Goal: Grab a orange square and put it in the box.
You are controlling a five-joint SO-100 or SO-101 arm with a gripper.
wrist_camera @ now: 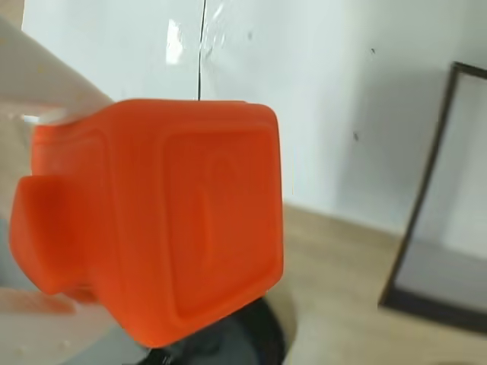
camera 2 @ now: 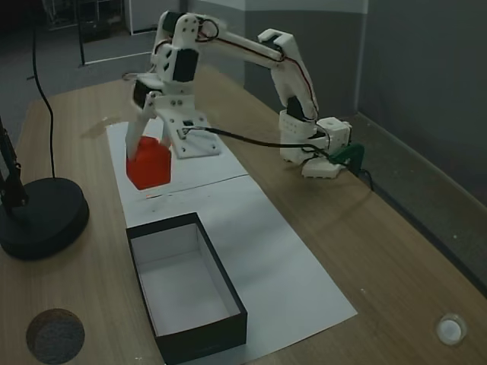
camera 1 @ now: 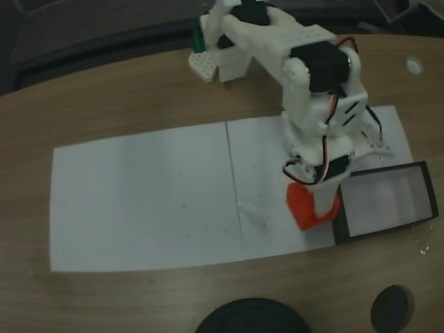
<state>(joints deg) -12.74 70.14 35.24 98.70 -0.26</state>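
Gripping the orange square (camera 2: 148, 166), fingers (camera 2: 139, 135) near the box (camera 2: 144, 231)

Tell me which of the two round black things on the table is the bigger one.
The round black base with a thin stand rising from it, level with the box in that fixed view. The small black disc nearer the table's edge is much smaller.

orange square (wrist_camera: 175, 228): smooth plastic, kinda glossy
box (camera 2: 228, 293): thin matt black walls, pale floor
table (camera 2: 396, 251): wood-grain top, slight sheen
sheets (camera 1: 139, 201): plain white paper, matt
arm (camera 2: 285, 76): white plastic
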